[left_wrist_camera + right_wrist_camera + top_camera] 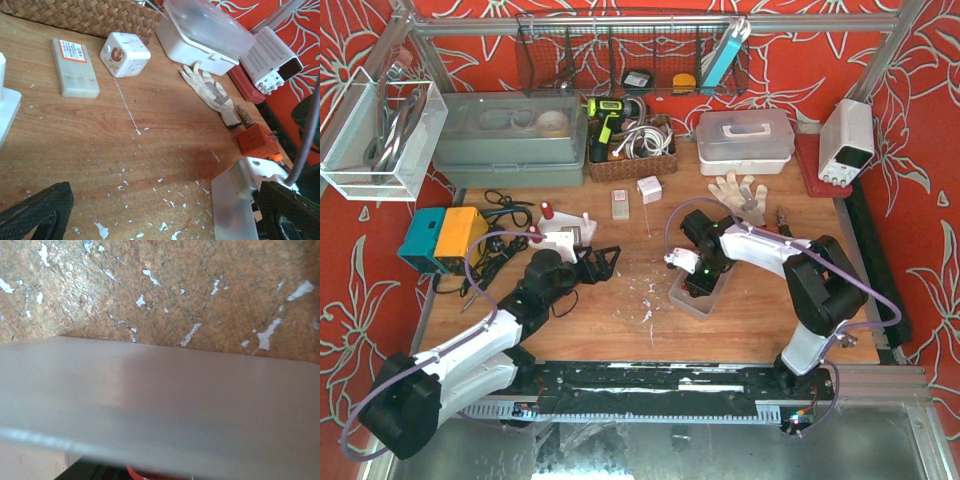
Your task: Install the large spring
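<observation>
On the wooden table (610,335), the right gripper (700,281) is sitting in a grey tray (690,306) mid-frame, jaws partly closed, while the left gripper (602,264) is holding its jaws apart.

We see the top view bright and evenly lit from above, with only soft, short shadows on the table (750,320). Straight lines bow toward the corners, and a pale sheen runs along the bottom edge. In the left wrist view the wood is crisp mid-frame, the clear box (210,30) at the upper right washes out, and the dark fingers (35,212) in the lower corners go soft. In the right wrist view the grey tray (160,405) blurs across the lower half, while the wood above stays grainy but readable.
</observation>
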`<act>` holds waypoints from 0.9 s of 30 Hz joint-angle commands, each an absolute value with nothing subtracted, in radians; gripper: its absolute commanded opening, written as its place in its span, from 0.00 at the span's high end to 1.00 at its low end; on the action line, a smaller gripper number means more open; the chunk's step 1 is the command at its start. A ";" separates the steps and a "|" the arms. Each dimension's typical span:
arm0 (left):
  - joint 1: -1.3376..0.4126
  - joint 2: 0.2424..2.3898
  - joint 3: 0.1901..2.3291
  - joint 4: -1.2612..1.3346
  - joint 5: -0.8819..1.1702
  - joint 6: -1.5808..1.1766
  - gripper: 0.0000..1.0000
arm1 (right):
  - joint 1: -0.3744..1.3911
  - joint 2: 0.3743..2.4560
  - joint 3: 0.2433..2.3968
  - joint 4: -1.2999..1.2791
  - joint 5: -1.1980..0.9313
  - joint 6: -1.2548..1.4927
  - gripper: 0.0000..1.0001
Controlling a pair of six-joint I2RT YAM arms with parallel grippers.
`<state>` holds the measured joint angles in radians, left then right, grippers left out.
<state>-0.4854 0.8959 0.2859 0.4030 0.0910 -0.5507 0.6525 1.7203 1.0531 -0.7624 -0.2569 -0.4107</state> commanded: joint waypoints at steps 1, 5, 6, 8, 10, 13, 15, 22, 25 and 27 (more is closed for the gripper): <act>-0.491 0.910 0.289 0.397 0.057 -0.554 0.00 | 0.647 1.640 1.059 -0.808 -0.225 -0.431 0.99; -0.491 0.919 0.290 0.385 0.034 -0.571 0.00 | 0.648 1.561 1.080 -0.842 -0.204 -0.417 1.00; -0.491 0.922 0.290 0.380 0.030 -0.572 0.00 | 0.651 1.542 1.085 -0.850 -0.197 -0.410 1.00; -0.491 0.921 0.294 0.372 0.026 -0.569 0.00 | 0.655 1.509 1.099 -0.869 -0.185 -0.402 1.00; -0.491 0.916 0.295 0.370 0.023 -0.566 0.00 | 0.664 1.475 1.108 -0.873 -0.174 -0.388 1.00; -0.491 0.899 0.285 0.393 0.040 -0.557 0.00 | 0.683 1.423 1.114 -0.832 -0.153 -0.348 1.00; -0.490 0.878 0.273 0.424 0.070 -0.548 0.01 | 0.696 1.390 1.105 -0.777 -0.135 -0.312 1.00; -0.491 0.813 0.248 0.472 0.115 -0.550 0.16 | 0.803 1.320 1.028 -0.516 -0.084 -0.236 1.00; -0.491 0.804 0.275 0.452 0.166 -0.572 0.22 | 0.867 1.294 0.971 -0.374 -0.050 -0.220 1.00; -0.492 0.810 0.305 0.432 0.218 -0.590 0.25 | 0.907 1.281 0.925 -0.257 -0.039 -0.212 1.00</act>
<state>-0.4862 0.8173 0.2546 0.4286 0.1265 -0.5659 0.8452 1.3136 0.9924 -0.5034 -0.0944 -0.2569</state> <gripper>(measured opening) 0.769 0.336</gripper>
